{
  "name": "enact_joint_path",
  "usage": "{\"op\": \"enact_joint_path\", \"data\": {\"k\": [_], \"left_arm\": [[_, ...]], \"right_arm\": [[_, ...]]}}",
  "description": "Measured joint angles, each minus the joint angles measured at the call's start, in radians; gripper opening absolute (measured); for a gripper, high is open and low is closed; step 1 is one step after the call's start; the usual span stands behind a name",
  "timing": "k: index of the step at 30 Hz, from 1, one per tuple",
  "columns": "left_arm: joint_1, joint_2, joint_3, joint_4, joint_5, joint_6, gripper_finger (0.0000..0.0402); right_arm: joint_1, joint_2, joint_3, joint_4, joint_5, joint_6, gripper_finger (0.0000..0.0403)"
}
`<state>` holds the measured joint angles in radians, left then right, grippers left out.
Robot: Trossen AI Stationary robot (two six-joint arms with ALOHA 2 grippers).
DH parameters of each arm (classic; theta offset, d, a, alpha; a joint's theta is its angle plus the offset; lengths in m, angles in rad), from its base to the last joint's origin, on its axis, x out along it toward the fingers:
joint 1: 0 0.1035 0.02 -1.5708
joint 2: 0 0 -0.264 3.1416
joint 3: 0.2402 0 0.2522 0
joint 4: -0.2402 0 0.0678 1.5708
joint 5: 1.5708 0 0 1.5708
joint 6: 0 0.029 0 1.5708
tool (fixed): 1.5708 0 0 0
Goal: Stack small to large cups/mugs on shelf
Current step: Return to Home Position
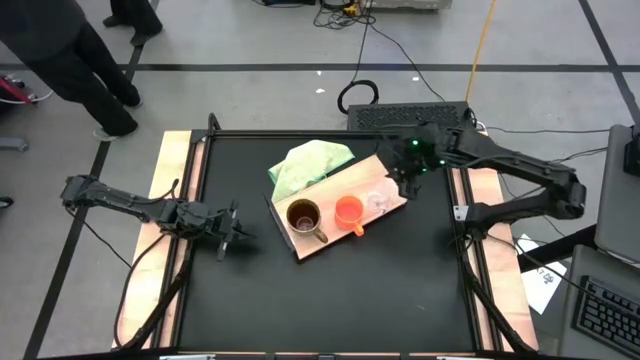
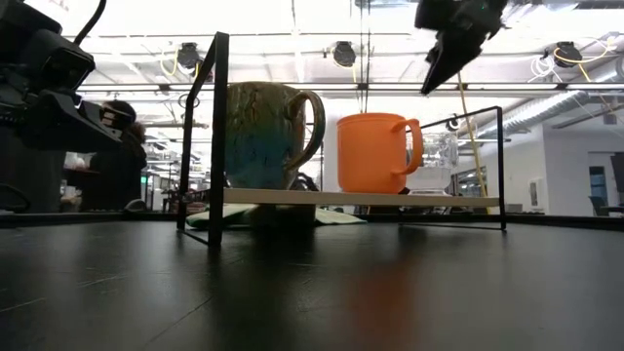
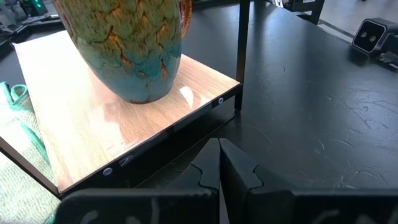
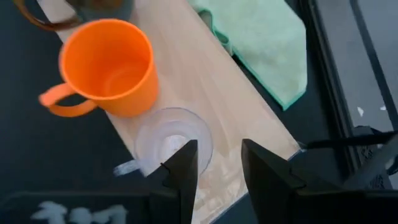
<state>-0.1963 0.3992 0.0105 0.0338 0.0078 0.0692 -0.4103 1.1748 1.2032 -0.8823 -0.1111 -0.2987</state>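
Three cups stand on their bases in a row on the light wooden shelf, a board raised on a black frame. They are the brown mug, the orange handled cup and the small clear glass cup. My right gripper hangs open above the shelf's right end, over the glass cup and clear of it; in the low view my right gripper is well above the cups. My left gripper is shut and empty, low over the table just left of the shelf, pointing at the brown mug.
A light green cloth lies partly under the shelf's far side. A black frame borders the table. A dark box and cables lie beyond the far edge, and a person's legs show at the far left. The near half of the mat is bare.
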Motion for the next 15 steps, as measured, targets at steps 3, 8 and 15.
{"op": "enact_joint_path", "data": {"k": [3,8,15], "left_arm": [[0.0,0.0,0.0,0.0,0.0,0.0,0.0005],[0.0,0.0,0.0,-0.002,-0.003,0.0,0.0005],[0.0,0.0,0.0,-0.002,-0.013,0.007,0.0005]], "right_arm": [[0.0,-0.04,0.0,-0.045,-0.053,0.0,0.0095],[0.012,-0.113,-0.041,-0.084,-0.137,-0.003,0.0024],[0.066,-0.273,-0.23,-0.006,-0.163,0.016,0.0002]]}}
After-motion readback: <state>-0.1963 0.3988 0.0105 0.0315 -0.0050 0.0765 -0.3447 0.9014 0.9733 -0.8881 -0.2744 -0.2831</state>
